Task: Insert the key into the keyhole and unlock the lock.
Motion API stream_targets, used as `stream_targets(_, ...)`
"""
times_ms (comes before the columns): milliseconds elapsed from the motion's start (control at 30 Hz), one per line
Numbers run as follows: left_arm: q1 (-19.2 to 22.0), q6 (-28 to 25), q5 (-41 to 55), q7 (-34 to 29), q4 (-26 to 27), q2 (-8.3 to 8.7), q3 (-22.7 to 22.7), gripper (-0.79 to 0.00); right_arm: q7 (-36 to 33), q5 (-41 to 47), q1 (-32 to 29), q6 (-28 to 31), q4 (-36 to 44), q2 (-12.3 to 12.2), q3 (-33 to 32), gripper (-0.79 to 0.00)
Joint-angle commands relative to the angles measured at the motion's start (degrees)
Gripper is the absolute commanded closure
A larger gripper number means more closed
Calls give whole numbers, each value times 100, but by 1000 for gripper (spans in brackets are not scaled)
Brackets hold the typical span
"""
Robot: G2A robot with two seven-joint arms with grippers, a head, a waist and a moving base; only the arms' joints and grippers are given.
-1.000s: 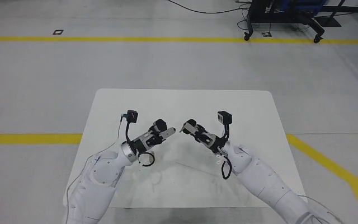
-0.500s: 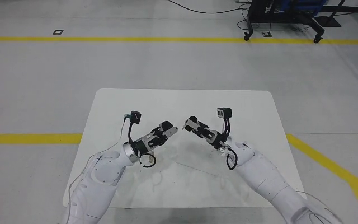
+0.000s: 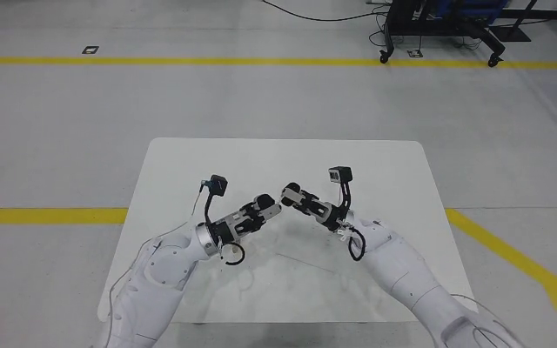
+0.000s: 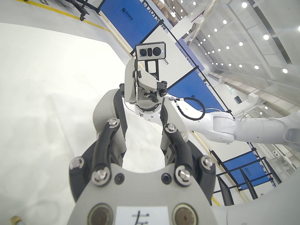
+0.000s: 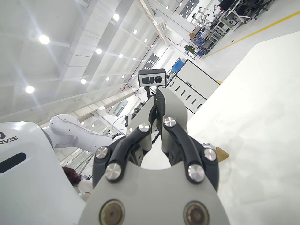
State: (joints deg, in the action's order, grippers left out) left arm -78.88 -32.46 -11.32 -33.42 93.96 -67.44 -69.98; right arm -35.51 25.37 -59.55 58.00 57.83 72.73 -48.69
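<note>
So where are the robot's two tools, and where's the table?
left tool [image 3: 272, 206], top view, between its fingertips.
right tool [image 5: 156, 99], right wrist view, between its fingertips.
table [image 3: 383, 174], top view, bare surface.

Anything pinched between the pressed-together fingers of the right gripper [image 5: 157, 95] is hidden by the fingers themselves. A seemingly brass corner [image 5: 222, 153] juts from behind that gripper's frame, the remainder covered. From above, its meeting with the left gripper [image 3: 271, 204] is too small to tell touching from apart.

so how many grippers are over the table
2: the left gripper and the right gripper, tips close together above the middle of the white table. None seems hidden.
</note>
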Motion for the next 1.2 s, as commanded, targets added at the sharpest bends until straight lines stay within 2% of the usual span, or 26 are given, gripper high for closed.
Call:
stream_targets(0,39,-155,-603,160,24,18,-61,-388,-127,103,-2,0,-67,31,-68,0)
stream_targets(67,19,-385,-1310,605,42,23,-109,-514,-230,216,-11,0,-120,64,-155,0)
stream_targets(100,-5,-498,-1604,857,66,19,-105,-536,-285,256,-17,0,-138,79,-202,0)
stream_targets(233,-12,-842,-2865,1725,94,11,-117,-483,-515,419,-63,0,-188,140,-368,0)
stream_targets(267,-8,-873,-3308,1958,112,11,-114,-520,-575,465,-75,0,-204,156,-403,0)
stream_targets(300,-15,-876,-3829,2198,117,11,-96,-560,-639,514,-85,0,-217,173,-432,0)
stream_targets(400,-51,-828,-5023,2922,91,5,28,-554,-841,672,-102,0,-281,225,-507,0)
stream_targets(500,-63,-654,-5780,3539,21,-3,135,-514,-1031,817,-104,0,-368,276,-570,0)
stream_targets(767,-61,-245,-6725,4644,-94,-7,255,-499,-1078,847,-101,0,-443,368,-525,0)
stream_targets(933,-66,-124,-6945,4874,-128,-1,287,-480,-1078,838,-91,0,-461,390,-492,0)
stream_targets(1167,-64,363,-7434,5158,-143,7,275,-437,-1078,812,-107,0,-436,386,-443,0)
